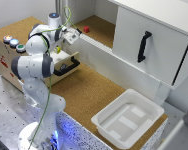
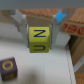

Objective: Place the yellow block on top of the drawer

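Note:
My gripper point(image 2: 39, 41) is shut on the yellow block point(image 2: 39, 40), a small cube with dark letters on its faces, held between the two fingers point(image 2: 22, 31). In the exterior view the gripper point(image 1: 59, 46) hangs over the pulled-out drawer front with its black bar handle point(image 1: 69, 67), and a bit of the yellow block point(image 1: 58, 49) shows below the arm. The drawer point(image 1: 20, 28) is a pale wooden box with a cork top and three round buttons point(image 1: 13, 42) at the exterior view's left.
A second block point(image 2: 7, 69), purple with a yellow letter on its face, lies on the white floor under the gripper. A small red cube point(image 1: 86, 29) sits on the cork behind. There is also a large white cabinet with a black handle point(image 1: 144, 46) and a white tray point(image 1: 128, 117).

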Action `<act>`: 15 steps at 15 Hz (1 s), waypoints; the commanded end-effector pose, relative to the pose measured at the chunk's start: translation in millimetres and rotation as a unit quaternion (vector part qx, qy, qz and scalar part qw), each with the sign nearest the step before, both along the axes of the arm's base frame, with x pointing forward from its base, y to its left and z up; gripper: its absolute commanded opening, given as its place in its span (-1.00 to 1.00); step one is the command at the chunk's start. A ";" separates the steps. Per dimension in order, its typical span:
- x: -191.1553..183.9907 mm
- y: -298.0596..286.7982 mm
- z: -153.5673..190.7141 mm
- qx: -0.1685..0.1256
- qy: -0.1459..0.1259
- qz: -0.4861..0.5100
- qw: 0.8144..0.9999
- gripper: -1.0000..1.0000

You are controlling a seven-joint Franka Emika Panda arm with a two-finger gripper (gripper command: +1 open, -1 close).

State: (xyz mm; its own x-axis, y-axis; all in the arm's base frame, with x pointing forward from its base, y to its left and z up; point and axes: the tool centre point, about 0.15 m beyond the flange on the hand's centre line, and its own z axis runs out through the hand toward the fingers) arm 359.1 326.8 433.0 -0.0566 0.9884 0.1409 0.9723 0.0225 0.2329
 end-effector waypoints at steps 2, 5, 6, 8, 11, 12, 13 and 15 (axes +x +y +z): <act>-12.9 82.4 42.3 -0.084 0.038 -0.066 0.994 -1.00; -16.2 111.0 33.6 -0.084 0.052 -0.087 0.991 -1.00; -14.2 121.0 30.4 -0.081 0.055 -0.096 0.991 -1.00; -8.5 135.4 25.2 -0.077 0.064 -0.107 0.989 -1.00; -6.3 145.3 22.2 -0.084 0.064 -0.115 0.988 -1.00; -7.4 146.7 26.2 -0.081 0.061 -0.118 0.988 -1.00; -10.3 146.9 31.9 -0.078 0.053 -0.120 0.988 1.00; -13.5 142.9 41.8 -0.068 0.044 -0.123 0.989 1.00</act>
State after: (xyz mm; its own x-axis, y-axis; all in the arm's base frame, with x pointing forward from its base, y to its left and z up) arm 336.8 442.6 448.7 0.1411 0.9797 0.1423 0.9746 -0.1628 0.1539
